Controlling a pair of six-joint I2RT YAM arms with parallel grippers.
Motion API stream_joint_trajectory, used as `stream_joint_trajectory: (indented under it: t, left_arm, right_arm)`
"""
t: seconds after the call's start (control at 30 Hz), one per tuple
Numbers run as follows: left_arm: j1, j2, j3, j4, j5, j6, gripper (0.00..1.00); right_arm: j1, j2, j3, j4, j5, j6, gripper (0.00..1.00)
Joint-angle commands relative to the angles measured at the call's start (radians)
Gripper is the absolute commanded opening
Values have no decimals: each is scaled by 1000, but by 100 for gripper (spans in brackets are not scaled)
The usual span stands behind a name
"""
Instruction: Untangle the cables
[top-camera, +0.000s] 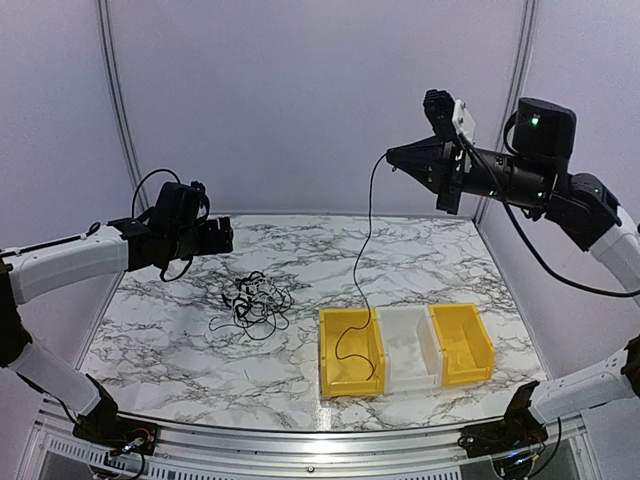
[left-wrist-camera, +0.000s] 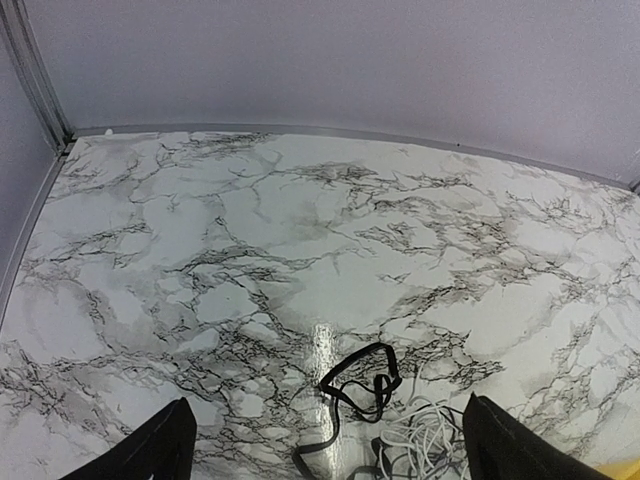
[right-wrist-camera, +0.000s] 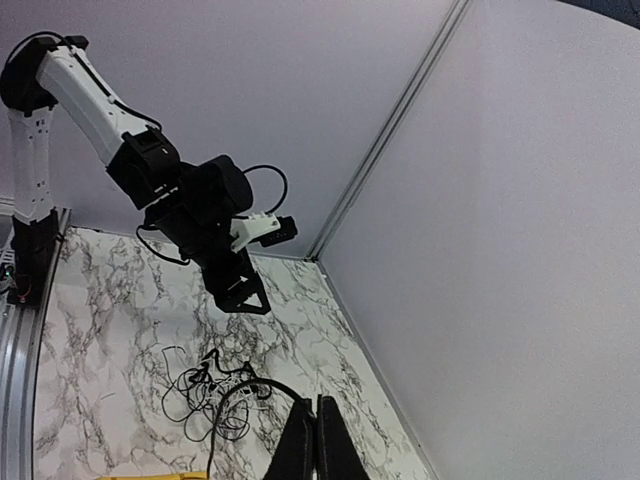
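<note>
Up above the table (top-camera: 180, 330), the right gripper (top-camera: 392, 155) is pinching a black cable (top-camera: 369, 225), with its fingers (right-wrist-camera: 300, 445) pressing flat together on the strand. From the tips the cable is arching out a little and then dropping almost straight down. Its lower end is curling inside a yellow bin (top-camera: 350, 388) well below the tool. A white bin (top-camera: 410, 380) is sitting against that bin, on the side away from the left arm. A second yellow bin (top-camera: 465, 375) is touching the white one in turn.

Across from the right gripper and lower down, the left gripper (top-camera: 225, 238) is hovering over the marble with its jaws spread wide, gripping nothing. In its wrist view the two fingers (left-wrist-camera: 150, 450) are showing only at the bottom corners, far apart.

Just ahead of and beneath the left gripper, the tangle (top-camera: 255, 300) is lying flat on the table, not touching the tool. From the left wrist, a black loop (left-wrist-camera: 360, 385) and a bunch of white strands (left-wrist-camera: 420, 440) are showing between the open fingers, the white ones nearer the tool. How the strands are crossing one another is too fine to tell. In the top view the held cable is hanging clear of the tangle, off to the side of it toward the bins.
</note>
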Motion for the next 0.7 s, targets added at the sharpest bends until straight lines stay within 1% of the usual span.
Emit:
stream_joint_trajectory:
  t: [0.0, 0.1, 0.23, 0.43, 0.67]
  left_arm:
    - [4, -9, -26, -15, 11, -32, 96]
    - [5, -7, -41, -15, 23, -55, 95]
    - [4, -12, -59, -15, 33, -59, 95]
    - [4, -40, -81, -20, 24, -48, 95]
    - [4, -80, -115, -29, 5, -34, 95]
  right_arm:
    - [16, -10, 46, -155, -94, -4, 0]
    - [16, 0, -9, -138, -84, 12, 0]
    - [15, 19, -90, -59, -62, 44, 0]
    - [16, 27, -252, 50, -70, 31, 0]
    - [15, 39, -423, 101, -97, 11, 0]
